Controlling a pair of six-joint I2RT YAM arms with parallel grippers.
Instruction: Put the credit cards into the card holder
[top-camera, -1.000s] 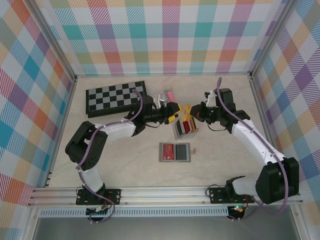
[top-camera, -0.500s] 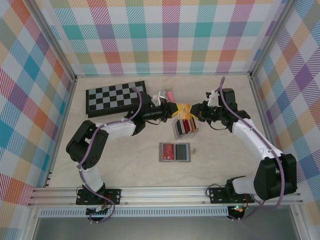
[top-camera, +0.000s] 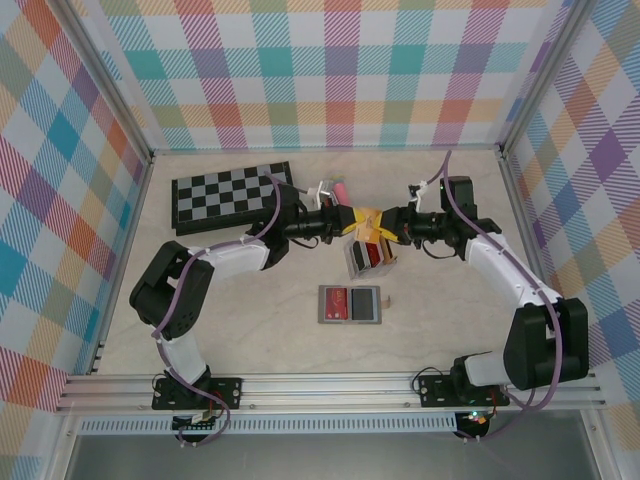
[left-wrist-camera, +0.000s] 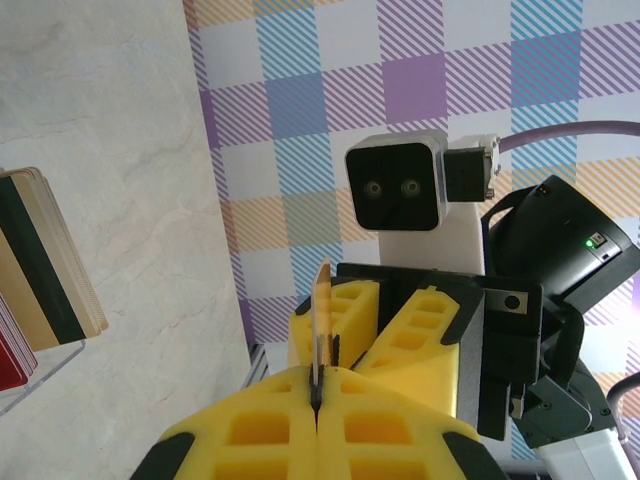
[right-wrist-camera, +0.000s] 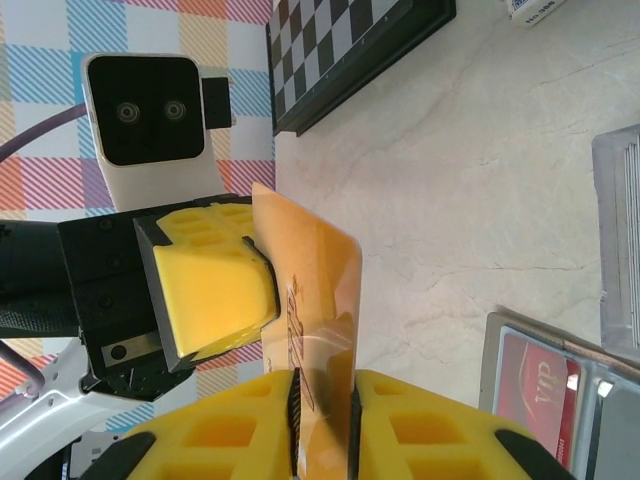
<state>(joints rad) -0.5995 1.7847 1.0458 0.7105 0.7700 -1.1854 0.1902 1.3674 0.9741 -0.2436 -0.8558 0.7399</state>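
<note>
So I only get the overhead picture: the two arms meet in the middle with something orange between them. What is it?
Observer: A thin tan-orange plastic card. In the left wrist picture, the left tool has its yellow pads shut on the card's edge.
Visitor: Is the other arm holding it too?
Observer: In the right wrist picture, the right tool has its pads on either side of the card's other end, a little apart.
Visitor: Is anything written on the other cards?
Observer: The right wrist picture catches a red plastic card lettered VIP.
</note>
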